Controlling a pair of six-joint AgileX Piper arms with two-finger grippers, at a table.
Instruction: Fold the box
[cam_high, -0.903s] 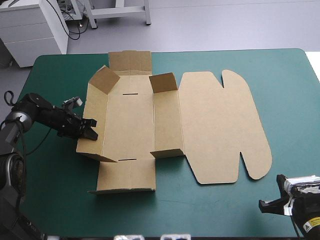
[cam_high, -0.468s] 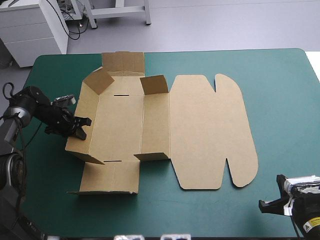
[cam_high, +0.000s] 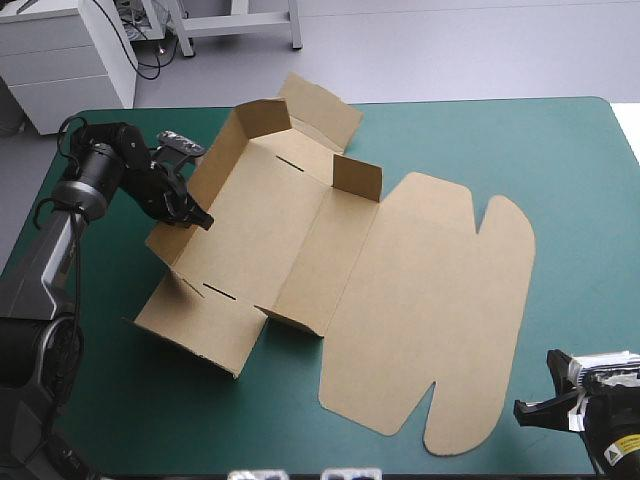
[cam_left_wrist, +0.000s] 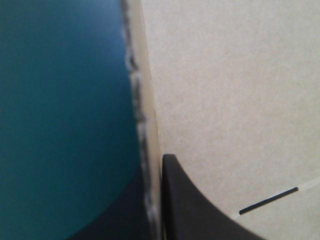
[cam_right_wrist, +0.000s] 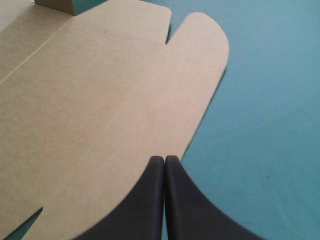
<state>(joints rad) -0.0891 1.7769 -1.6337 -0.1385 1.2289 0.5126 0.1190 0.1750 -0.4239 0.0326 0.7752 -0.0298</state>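
From above, the box lies slantwise across the teal-green cover, its tray part toward the table's far left corner and its lid flat, reaching toward the near right. The left gripper is in at the tray's left wall, which stands raised, and a short flap is up on the opposite side too. The high view cannot settle the grip, but the left wrist view can. There the board's pale edge runs straight between the black fingers. One finger presses on the inner face and the other is a dark shape on the outer side, all but closed on the sheet, so the left gripper has the wall pinched. That close view also picks out a thin dark slot in the board just ahead of the finger. Over at the near right corner, the right gripper sits by the table's near edge, and from above it is clear of the lid. Its own camera shows what the high view cannot: the two fingers meet in one pointed arch, closed with nothing between them. Ahead of them the lid's rounded tab lies flat on the cover.
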